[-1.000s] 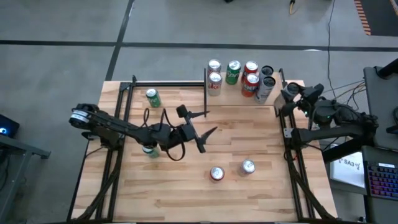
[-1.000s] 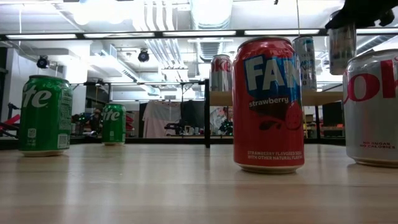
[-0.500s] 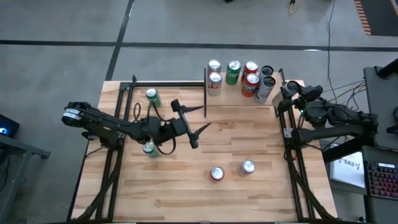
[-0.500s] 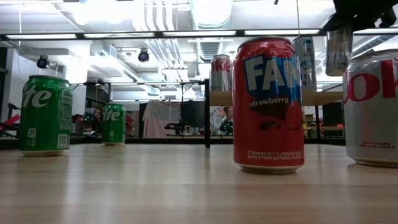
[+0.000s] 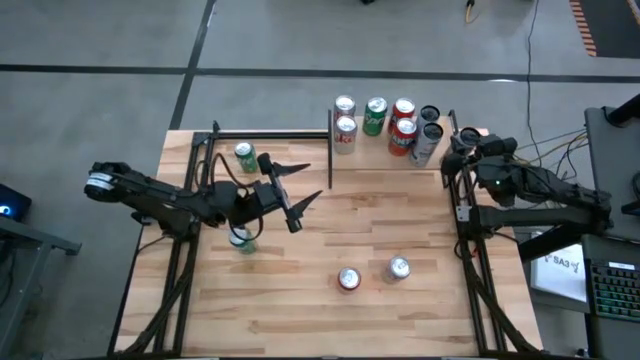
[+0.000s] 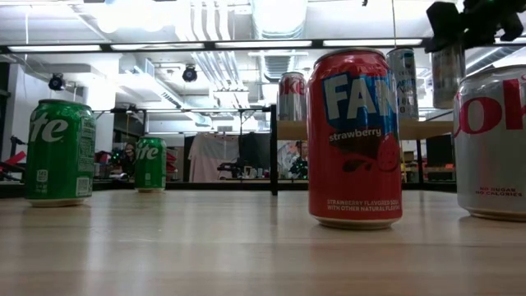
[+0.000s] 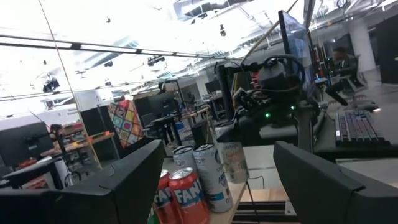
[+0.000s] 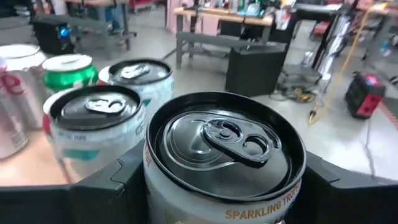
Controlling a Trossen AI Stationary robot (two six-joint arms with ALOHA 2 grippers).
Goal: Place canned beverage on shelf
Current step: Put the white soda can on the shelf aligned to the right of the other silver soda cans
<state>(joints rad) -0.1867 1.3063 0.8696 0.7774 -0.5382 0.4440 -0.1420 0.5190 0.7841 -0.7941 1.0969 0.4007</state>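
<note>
1. High view: the left gripper (image 5: 300,192) has drawn back toward the left, its fingers spread wide and empty. The right gripper (image 5: 462,142) has moved closer to the shelf (image 5: 385,160).
2. Low view: the black-topped can (image 6: 448,72) hangs lifted above the shelf board, so placing is not yet done.
3. Right wrist view: only here the grip is clear; the fingers clasp the black-topped can beside the shelved cans (image 8: 93,127).

Cans (image 5: 385,126) clustered on the shelf (image 5: 388,160) at table's (image 5: 400,320) back — two cans (image 5: 373,273) near front, two (image 5: 243,197) at left
</note>
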